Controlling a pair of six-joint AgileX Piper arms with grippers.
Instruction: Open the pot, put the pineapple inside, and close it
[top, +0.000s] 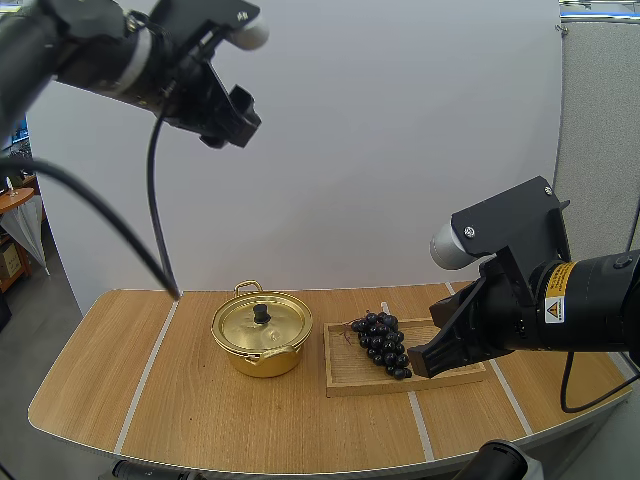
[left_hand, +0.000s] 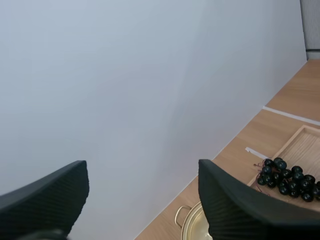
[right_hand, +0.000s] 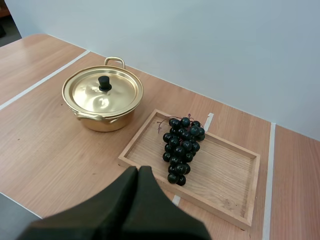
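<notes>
Your left gripper (top: 232, 122) hangs high over the counter (top: 120, 380), its fingers (left_hand: 50, 195) spread apart and holding nothing. Below, the gold pot (top: 262, 338) sits with its lid (top: 262, 322) on. Just right of it, dark grapes (top: 383, 343), no pineapple, lie on the wooden tray's (top: 350, 378) left half. Your right gripper (top: 425, 360) hovers by the tray's right end, fingers (right_hand: 132, 200) pressed together, empty.
</notes>
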